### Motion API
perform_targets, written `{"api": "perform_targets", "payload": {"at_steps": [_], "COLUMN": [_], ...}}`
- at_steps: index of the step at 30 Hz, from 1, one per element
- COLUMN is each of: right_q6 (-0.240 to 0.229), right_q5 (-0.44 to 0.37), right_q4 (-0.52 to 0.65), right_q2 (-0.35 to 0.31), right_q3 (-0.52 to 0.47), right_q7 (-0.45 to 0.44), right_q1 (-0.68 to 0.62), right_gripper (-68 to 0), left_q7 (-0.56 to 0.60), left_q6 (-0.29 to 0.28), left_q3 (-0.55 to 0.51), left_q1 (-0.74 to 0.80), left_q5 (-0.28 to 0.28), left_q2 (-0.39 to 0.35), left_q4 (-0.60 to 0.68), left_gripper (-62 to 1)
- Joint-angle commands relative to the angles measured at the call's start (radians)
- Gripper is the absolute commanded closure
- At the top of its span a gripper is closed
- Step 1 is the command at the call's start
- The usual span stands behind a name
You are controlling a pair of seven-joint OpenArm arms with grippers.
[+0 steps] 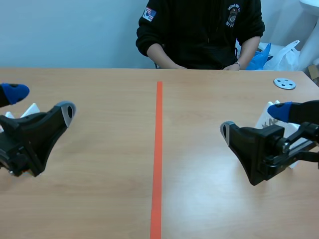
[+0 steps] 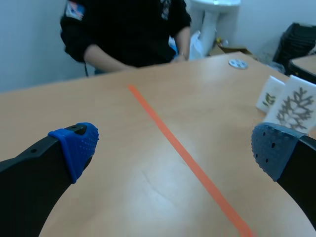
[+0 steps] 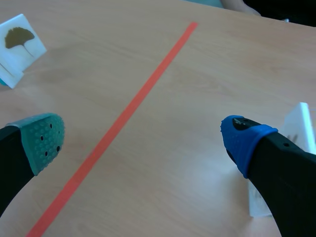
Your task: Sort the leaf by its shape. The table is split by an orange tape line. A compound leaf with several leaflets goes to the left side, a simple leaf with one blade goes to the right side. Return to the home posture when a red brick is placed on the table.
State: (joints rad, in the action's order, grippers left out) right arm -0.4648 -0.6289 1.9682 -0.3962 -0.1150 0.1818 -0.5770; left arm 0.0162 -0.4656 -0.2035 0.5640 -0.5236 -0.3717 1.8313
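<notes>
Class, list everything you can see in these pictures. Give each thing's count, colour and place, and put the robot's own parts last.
Table: one, light wood, under everything.
Tape line: one, orange, down the table's middle.
Ginkgo card: one, white with an olive leaf, left of the line, near the left arm.
Branching-leaf card: one, white with a grey leaf, right of the line.
Small-leaf card: one, white with a green leaf, beside the branching-leaf card.
Disc: one, grey, far right of the table.
Person: one, black top, seated across the table.
Left end effector: one, black, open.
Right end effector: one, black, open.
</notes>
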Motion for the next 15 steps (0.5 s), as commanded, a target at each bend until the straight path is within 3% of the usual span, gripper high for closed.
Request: {"api": "perform_targets", "payload": {"at_steps": [1,8,15], "right_q6": [-0.004,-0.016,-0.016], "right_q5": [-0.018,-0.031,-0.03], "right_q4": [0.001,0.023,0.023], "right_q2": [-0.011,-0.011,-0.011], "right_q3": [-0.018,-0.024,-0.024], "right_q7": [-0.011,-0.008,-0.008], "right_q1": [0.003,-0.032,-0.041], "right_gripper": [-67.9,-67.9,-67.9], "left_q7": [-0.01,-0.122,-0.139], "left_q6": [-0.006,-0.01,0.0], "left_q3": [0.001,0.003,0.102], "left_q1": [0.02,0.076,0.081], "left_q5": [-0.029,-0.037,-0.014], "left_q2": [-0.003,-0.003,0.012], "left_q4": [0.007,0.057,0.063], "left_gripper": [-62.3,-62.3,-62.3]}}
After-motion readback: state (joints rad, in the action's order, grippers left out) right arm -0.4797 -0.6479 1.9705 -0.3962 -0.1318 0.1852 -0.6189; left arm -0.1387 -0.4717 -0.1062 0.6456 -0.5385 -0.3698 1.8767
